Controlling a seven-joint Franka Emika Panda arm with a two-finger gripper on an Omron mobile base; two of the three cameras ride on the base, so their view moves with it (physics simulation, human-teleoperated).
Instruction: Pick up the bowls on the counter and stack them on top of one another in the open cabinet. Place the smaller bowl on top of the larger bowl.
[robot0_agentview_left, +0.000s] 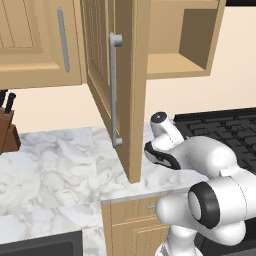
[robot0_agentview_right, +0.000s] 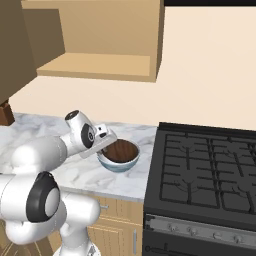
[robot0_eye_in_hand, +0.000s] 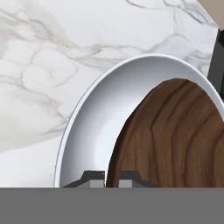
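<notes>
Bowls first: the smaller bowl (robot0_agentview_right: 121, 149), dark brown with a wood grain, already sits nested inside the larger bowl (robot0_agentview_right: 118, 164), the white one with pale-blue outside. The pair stands on the marble desk (robot0_agentview_right: 75, 172), near its right end and just beside the black stove top (robot0_agentview_right: 210, 167). So the stacking order looks right, but the stack is in the wrong place: the open cabinet (robot0_agentview_right: 100, 65) hangs above with its wooden shelf bare.

The hand (robot0_agentview_right: 103, 145) is at the near-left rim of the stack. In the hand view the two dark fingertips (robot0_eye_in_hand: 93, 178) rise close together at the bottom, where the brown bowl's edge meets the white bowl's pale inside. They appear nearly closed. Whether they pinch a rim between them I cannot tell, since the contact is cut off by the frame edge.

My reading is that the step in hand is taking hold of the bowls at the rim, to carry them up to the shelf. The next move calls for a firm grip on the rim and a level lift, so that the inner bowl does not slide out. It also needs a path that clears the cabinet door (robot0_agentview_left: 107, 85), which swings out over the desk to the left.
</notes>
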